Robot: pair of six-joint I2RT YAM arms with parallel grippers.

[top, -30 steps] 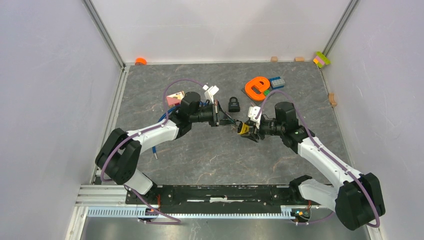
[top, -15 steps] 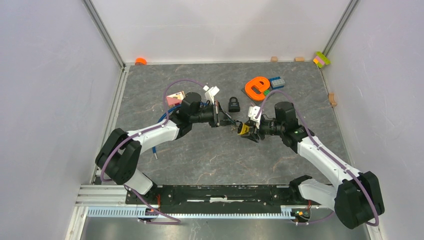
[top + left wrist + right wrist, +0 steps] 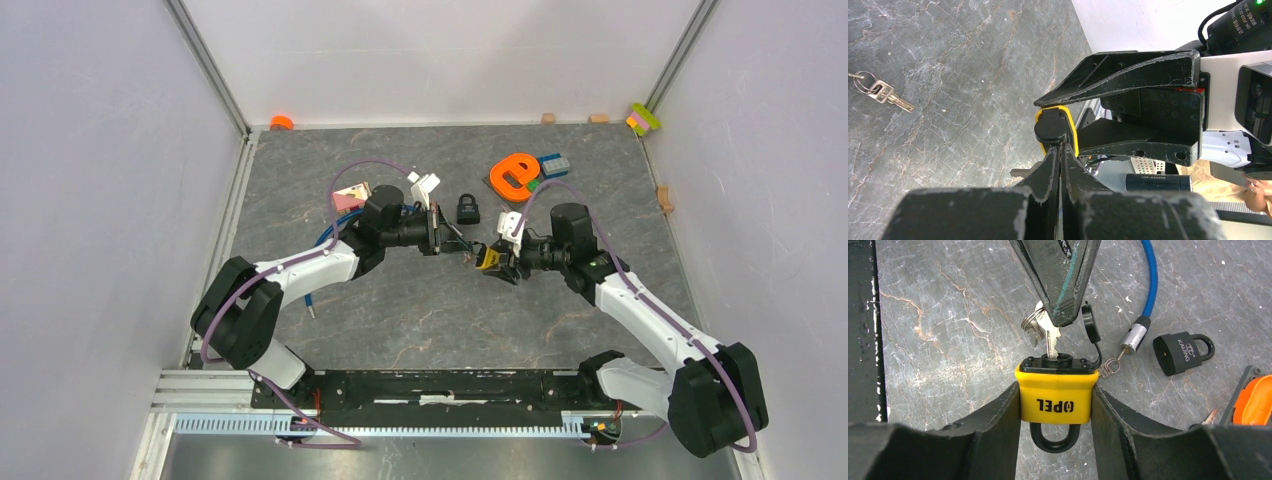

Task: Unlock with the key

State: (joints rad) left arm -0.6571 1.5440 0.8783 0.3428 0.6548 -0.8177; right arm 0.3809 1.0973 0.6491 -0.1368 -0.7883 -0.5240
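Note:
A yellow padlock (image 3: 1055,395) marked OPEL sits squeezed between the two fingers of my right gripper (image 3: 1055,390), its black shackle pointing back toward the wrist. It hangs well above the table (image 3: 488,259). A silver key (image 3: 1050,342) stands in the keyhole on the lock's black end face. My left gripper (image 3: 1058,147) is shut on the key's head, with a key ring showing beside its fingers (image 3: 1060,280). The lock's black dust cap (image 3: 1050,127) hangs open on its strap. The two grippers meet tip to tip at mid table.
A black padlock (image 3: 467,208) lies just behind the grippers, with a blue cable lock (image 3: 1148,285) next to it. Another bunch of keys (image 3: 883,92) lies on the table. An orange e-shaped piece (image 3: 515,175) and a blue brick (image 3: 555,165) are at back right, and a pink box (image 3: 350,196) at back left.

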